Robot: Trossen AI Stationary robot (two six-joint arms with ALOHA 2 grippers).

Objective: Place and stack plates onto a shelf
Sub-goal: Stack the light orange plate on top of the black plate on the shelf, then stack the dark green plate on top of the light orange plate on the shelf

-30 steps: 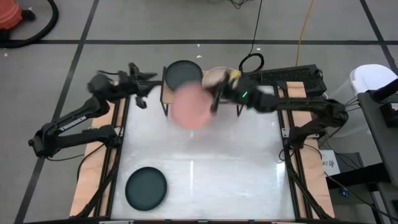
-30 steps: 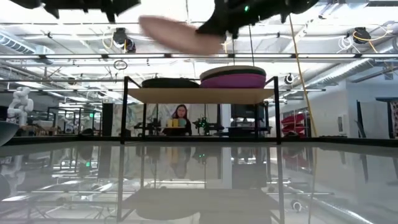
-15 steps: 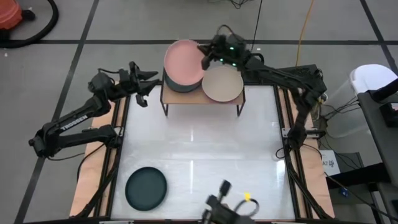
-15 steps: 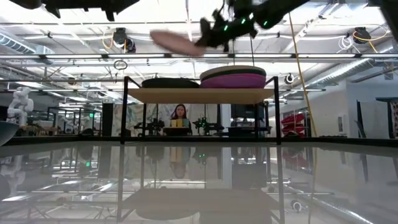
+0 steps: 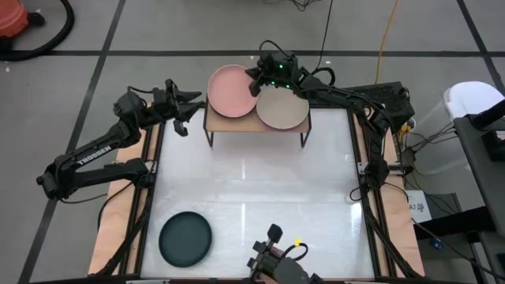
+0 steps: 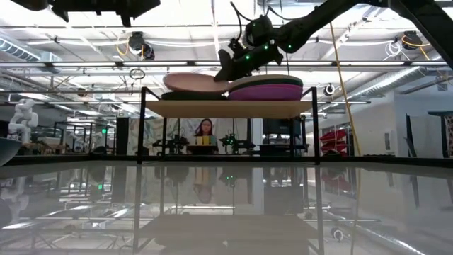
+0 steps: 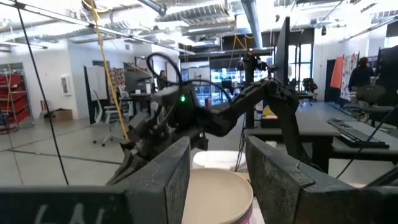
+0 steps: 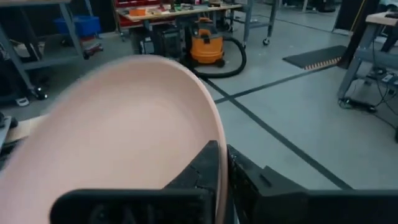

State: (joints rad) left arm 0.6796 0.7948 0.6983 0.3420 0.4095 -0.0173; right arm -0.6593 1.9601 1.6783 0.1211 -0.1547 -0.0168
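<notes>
My right gripper (image 5: 256,81), clamped on the salmon pink plate (image 5: 230,91), has lowered it onto the shelf's (image 6: 228,108) left stack. One dark teal plate (image 5: 185,239) remains on the table; my left gripper (image 5: 183,112) waits open.

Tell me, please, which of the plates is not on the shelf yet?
The dark teal plate, lying alone at the table's near left corner. The salmon pink plate, gripped by the right gripper, and the beige plate sit on the shelf.
</notes>
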